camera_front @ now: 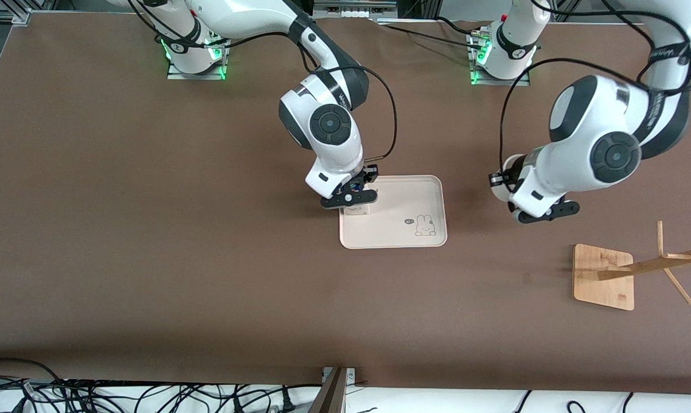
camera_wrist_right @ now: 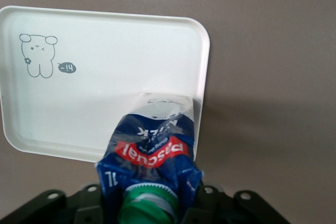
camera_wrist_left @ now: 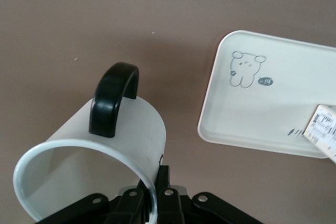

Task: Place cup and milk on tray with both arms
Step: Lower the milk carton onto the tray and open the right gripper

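Observation:
The cream tray (camera_front: 406,206) with its rabbit drawing lies mid-table. The blue and white milk (camera_wrist_right: 152,145) with a green cap (camera_wrist_right: 149,208) stands on the tray's corner toward the right arm's end. My right gripper (camera_front: 351,198) is down over the carton's top, which sits between its jaws. The white cup (camera_wrist_left: 105,145) with a black handle (camera_wrist_left: 113,98) hangs in my left gripper (camera_wrist_left: 156,182), which is shut on its rim wall. That gripper (camera_front: 543,213) is over bare table between the tray and the wooden rack. My left hand hides part of the cup in the front view.
A wooden rack (camera_front: 604,275) with slanting pegs stands toward the left arm's end, nearer the front camera than the left hand. Cables (camera_front: 150,396) lie along the table's front edge. Brown table surrounds the tray.

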You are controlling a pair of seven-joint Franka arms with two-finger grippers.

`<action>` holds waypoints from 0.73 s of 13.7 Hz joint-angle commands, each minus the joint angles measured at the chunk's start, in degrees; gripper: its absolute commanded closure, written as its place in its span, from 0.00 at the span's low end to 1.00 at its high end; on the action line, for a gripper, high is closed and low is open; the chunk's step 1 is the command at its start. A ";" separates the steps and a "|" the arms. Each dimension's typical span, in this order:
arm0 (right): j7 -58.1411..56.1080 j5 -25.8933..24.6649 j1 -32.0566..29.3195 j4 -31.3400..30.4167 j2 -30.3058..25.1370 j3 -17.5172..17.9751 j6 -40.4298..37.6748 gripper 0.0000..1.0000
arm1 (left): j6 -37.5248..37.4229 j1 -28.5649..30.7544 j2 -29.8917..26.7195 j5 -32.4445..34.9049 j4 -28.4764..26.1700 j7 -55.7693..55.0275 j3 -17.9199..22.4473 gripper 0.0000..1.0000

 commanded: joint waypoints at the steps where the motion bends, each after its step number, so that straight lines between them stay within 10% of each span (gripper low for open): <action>1: 0.73 -0.50 -0.03 1.89 -0.11 -0.59 -0.89 0.00 | -1.21 -3.59 6.73 2.48 8.62 -5.50 -0.35 1.00; 10: -2.59 3.28 -12.92 1.80 -15.05 -1.46 -13.97 0.00 | 5.36 -11.33 19.31 3.54 14.52 -15.26 -0.09 1.00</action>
